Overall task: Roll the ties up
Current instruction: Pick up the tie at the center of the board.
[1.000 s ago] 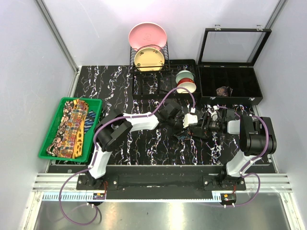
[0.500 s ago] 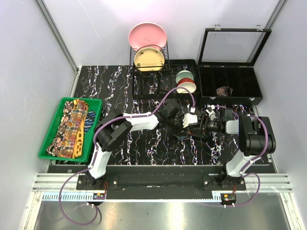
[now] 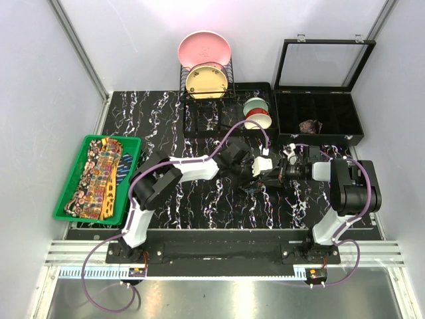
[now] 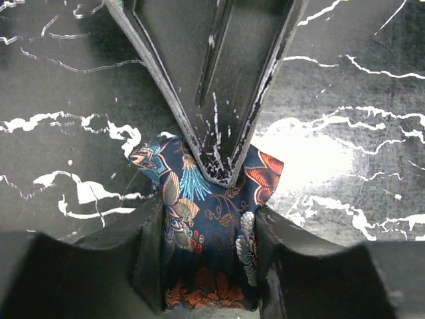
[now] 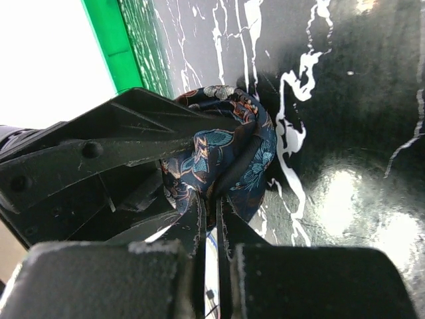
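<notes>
**Obs.** The dark blue tie (image 4: 199, 219), with teal and orange flowers, lies bunched on the counter (image 3: 199, 199) directly between the left fingers (image 4: 149, 249). They touch it on both sides and hold it. The right fingers (image 4: 222, 133) come in from the opposite side, pressed together to a point, with their tips dug into the fold at the far end of the bundle. In the right wrist view the cloth curls around and just past those tips. I cannot tell whether a layer is caught between them.

**Step in hand (judgement).** Winding the coil, with the right tips as spindle and the left fingers as clamp.
- Keep the left squeeze light enough for cloth to slip round, yet firm enough that the turns do not spring open.
- Rotate the right wrist about the tips' own line rather than sweeping sideways.
- Keep the layer edges flush so the coil does not cone.
- Withdraw the tips only once the left fingers have the coil secure.
- Risk: slick fabric sliding off the closed tips.

**Versus one second earlier (top view).**
- The right fingers were spread and a little apart from the left fingers. They have since shut and moved in to meet them.
- The left arm has barely shifted.
- The paisley ties (image 3: 99, 176) in the green basket (image 3: 66, 206) are unchanged, well apart from both sets of fingers.
- The rolled tie (image 3: 309, 125) in the compartment case (image 3: 285, 123) is likewise unchanged and well apart from them.
</notes>
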